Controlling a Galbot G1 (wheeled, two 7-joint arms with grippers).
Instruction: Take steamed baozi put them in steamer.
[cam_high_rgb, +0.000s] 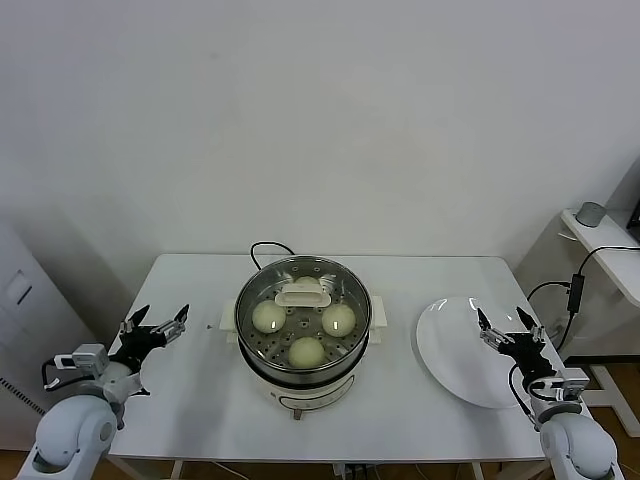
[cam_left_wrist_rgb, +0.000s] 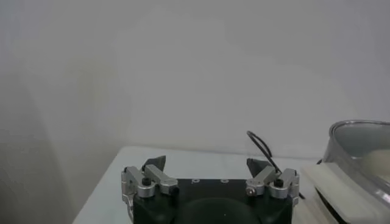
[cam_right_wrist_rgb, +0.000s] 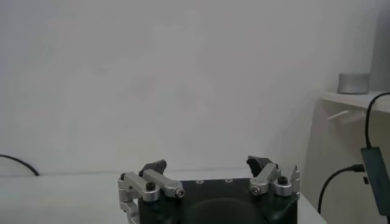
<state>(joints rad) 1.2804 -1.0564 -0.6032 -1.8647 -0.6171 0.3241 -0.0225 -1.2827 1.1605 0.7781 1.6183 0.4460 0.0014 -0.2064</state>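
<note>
Head view shows the task looks finished: baozi (cam_high_rgb: 306, 350) sit in the lidded steamer (cam_high_rgb: 303, 345) mid-desk, plate (cam_high_rgb: 450, 355) bare, left pincer (cam_high_rgb: 155, 327) and right pincer (cam_high_rgb: 508, 325) both spread, empty.

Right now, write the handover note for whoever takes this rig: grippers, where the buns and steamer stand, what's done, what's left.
Left gripper: open, empty, over the table's left edge, clear of the steamer.
Right gripper: open, empty, over the right part of the white plate.
Steamer: mid-table, glass lid with cream handle resting on it.
Steamed baozi: four visible through the lid on the perforated tray, left, right, front and back. The back one sits partly behind the handle.
Done: the plate holds no buns; those visible are in the steamer, lid on.
Left: apparently nothing.
</note>
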